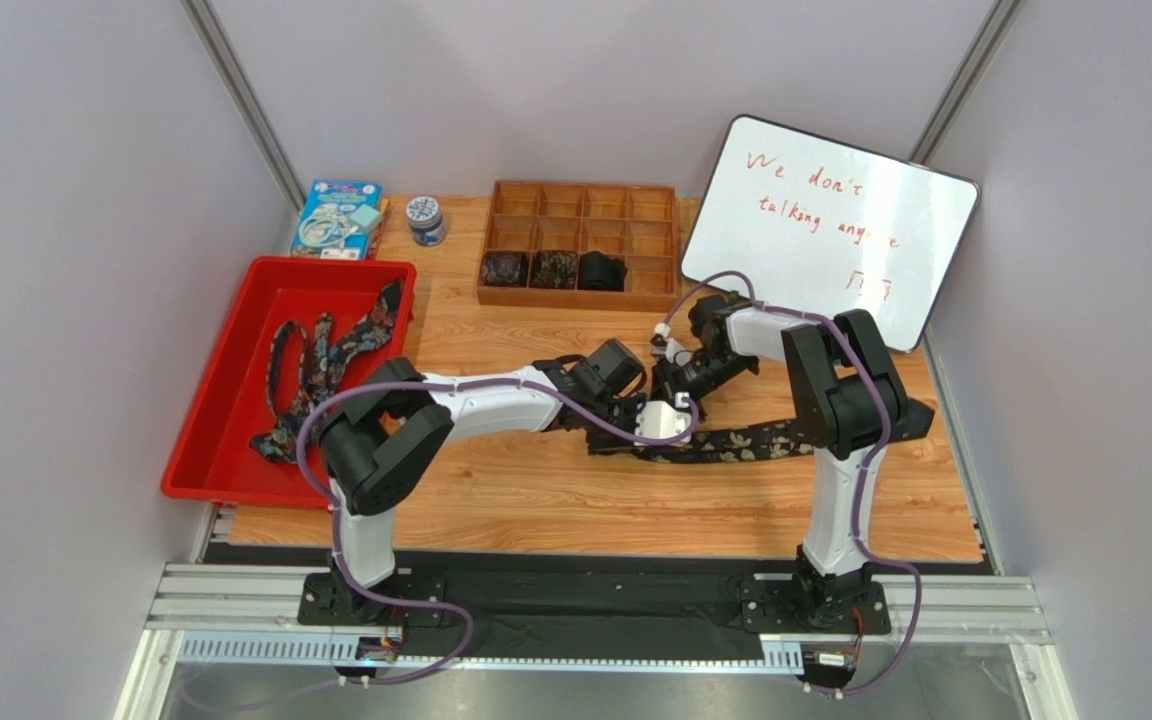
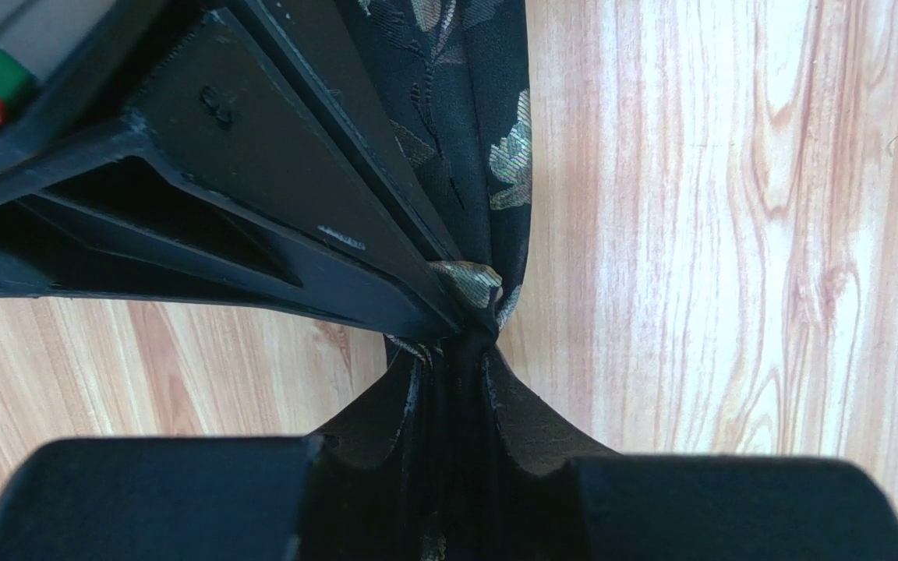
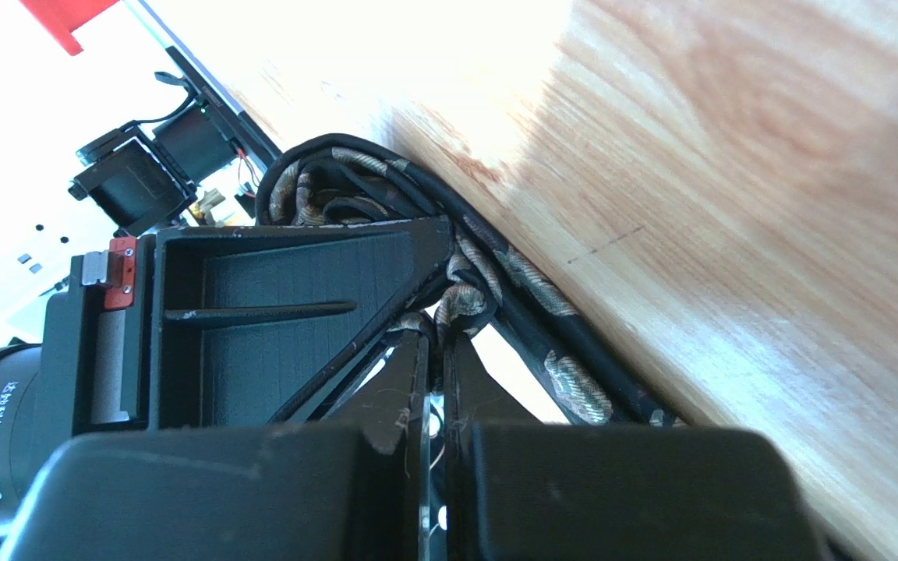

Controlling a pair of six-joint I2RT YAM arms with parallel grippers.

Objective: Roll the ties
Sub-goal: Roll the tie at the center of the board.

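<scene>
Ties (image 1: 312, 360), at least two, lie unrolled and tangled in the red tray (image 1: 330, 267) at far left, so plenty is left to do. A blue box (image 1: 337, 218) and a small jar (image 1: 425, 221) stand behind it, out of my way. On the table (image 1: 537, 503) at centre, my left gripper (image 2: 465, 351) pinches the bunched narrow part of the tie (image 1: 748, 443) I'm working; the rest lies flat, running off right. Behind, three coils (image 1: 552, 270) sit in the front row of the wooden organizer (image 1: 582, 192): that's the finished count. My right gripper (image 3: 433, 351), jaws fully together, nips a fold of the same tie hard against the left one's fingers. It's crowded, and they could knock. Already several layers curled here, I judge. A whiteboard (image 1: 838, 225) leans far right.
</scene>
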